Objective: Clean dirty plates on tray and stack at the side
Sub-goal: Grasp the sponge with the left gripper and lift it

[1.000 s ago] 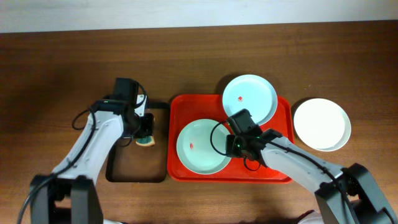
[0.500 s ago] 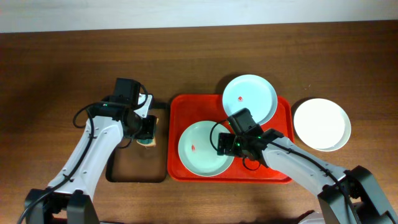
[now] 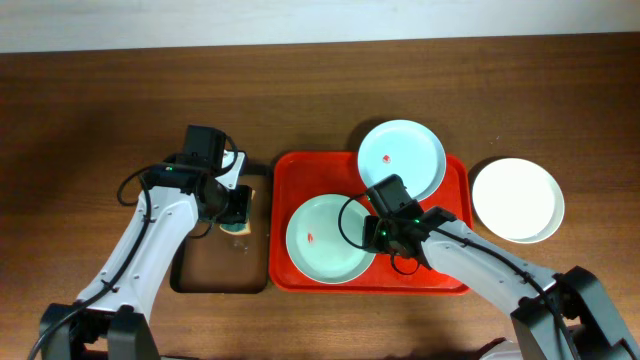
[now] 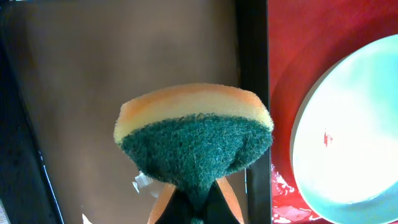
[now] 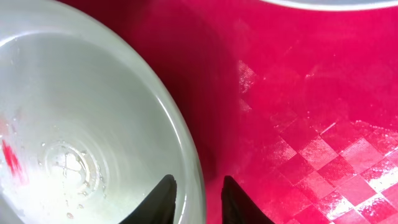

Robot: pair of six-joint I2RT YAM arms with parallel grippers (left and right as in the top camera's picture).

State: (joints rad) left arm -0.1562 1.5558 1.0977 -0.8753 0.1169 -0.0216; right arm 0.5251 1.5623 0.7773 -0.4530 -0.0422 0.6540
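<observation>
The mint green plate (image 3: 322, 238) lies on the red tray (image 3: 455, 270), with a small red smear near its middle. My right gripper (image 3: 372, 236) is closing on its right rim (image 5: 193, 149), one finger inside the plate and one outside over the tray. The pale blue plate (image 3: 402, 158), also smeared red, rests across the tray's back edge. The white plate (image 3: 517, 199) lies on the table to the right of the tray. My left gripper (image 3: 236, 222) is shut on a yellow sponge with a green scouring face (image 4: 194, 130), held over the black tray (image 3: 215, 270).
The narrow black tray's right rim (image 4: 252, 62) runs right beside the red tray's left edge. The brown wooden table (image 3: 80, 120) stretches around both trays. Wet patches glisten on the red tray floor (image 5: 323, 162).
My right jaws have stayed slightly open around the mint plate's rim. The left arm lifted the sponge slightly over the last second.
</observation>
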